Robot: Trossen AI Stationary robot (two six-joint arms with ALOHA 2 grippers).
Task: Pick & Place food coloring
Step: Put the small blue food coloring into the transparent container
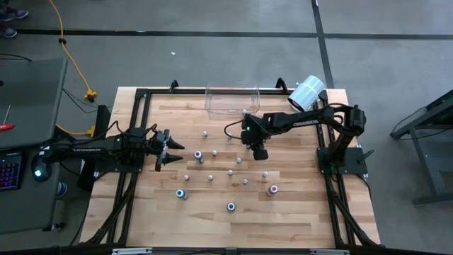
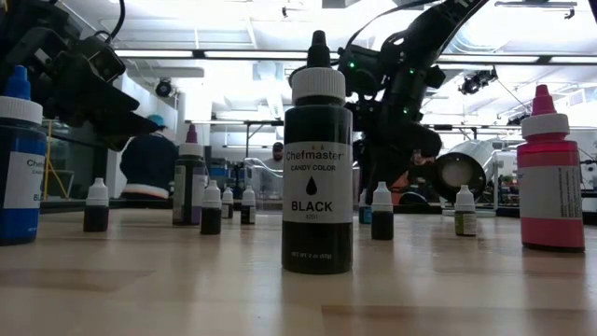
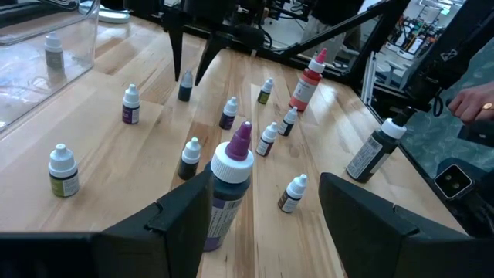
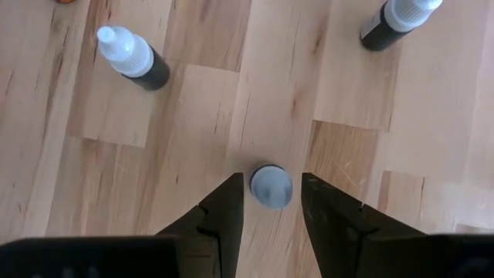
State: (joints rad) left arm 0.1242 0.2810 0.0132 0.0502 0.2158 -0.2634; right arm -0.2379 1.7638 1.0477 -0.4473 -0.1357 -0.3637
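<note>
Starting on the left side of the table (image 1: 141, 212): the left gripper (image 1: 167, 149) sits low over the wood with its fingers (image 3: 181, 220) spread wide and nothing between them, so it's released. Right in front of it stands a purple bottle (image 3: 228, 188) with a pointed purple tip, just past the fingertips and not gripped. Moving toward the middle, the food coloring bottles are scattered standing all over the tabletop, mostly small ones with whitish caps like the white-capped bottle (image 3: 62, 170) off near the clear bin (image 1: 232, 100), which sits at the far edge of the table and has one little bottle (image 3: 53, 51) inside it. In the low view a black bottle (image 2: 317, 157) labelled BLACK stands closest to the camera, with a blue bottle (image 2: 19, 159) at the left edge of that shot and a pink bottle (image 2: 550, 173) at the right. Further right, the right gripper (image 1: 259, 151) points straight down over the middle of the table, and its fingers (image 4: 220, 220) straddle a small round-topped bottle (image 4: 271, 187) seen from above. The jaws stand partly apart on either side of the cap, and I honestly can't tell if they're actually pinching it or just sitting around it. A white roll (image 1: 307, 93) lies at the far right corner behind that arm.
</note>
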